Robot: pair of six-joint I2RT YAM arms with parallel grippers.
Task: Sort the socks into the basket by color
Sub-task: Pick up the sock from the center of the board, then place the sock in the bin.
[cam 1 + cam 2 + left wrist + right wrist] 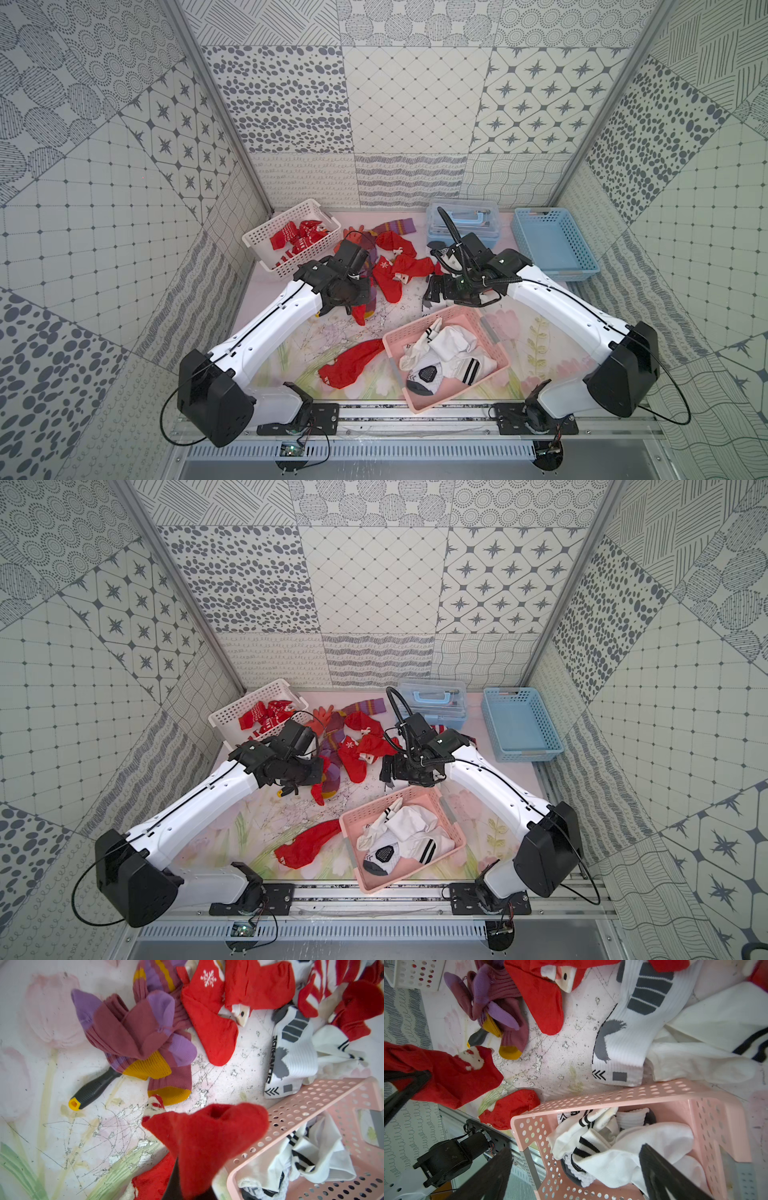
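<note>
A fuzzy red sock with a small white figure (205,1138) is hanging, bunched and limp, from the left claw (176,1180), whose dark jaws are pinching together on the fabric. In the right wrist view the same sock (452,1076) is dangling above the counter (554,1059), whose pale flower-printed surface is looking scratched and flaked.

The right claw (575,1174) is standing wide open with nothing in it, its two black fingers (660,1172) hovering over the pink perforated plastic basket (708,1109), where soft ribbed white socks with black stripes (616,1147) are lying crumpled.

Just beyond that basket's wall, a white sock with grey marks (629,1028) is lying flat on the counter. Ribbed purple socks with yellow bands (143,1036) are sitting knotted in a heap over a black, yellow-tipped tool handle (91,1091). Smooth red socks, one with a snowflake (207,1012), are spreading beside them. In a top view, more red socks are filling the white perforated basket (266,232), and another red sock (349,365) is lying against the pink one.
</note>
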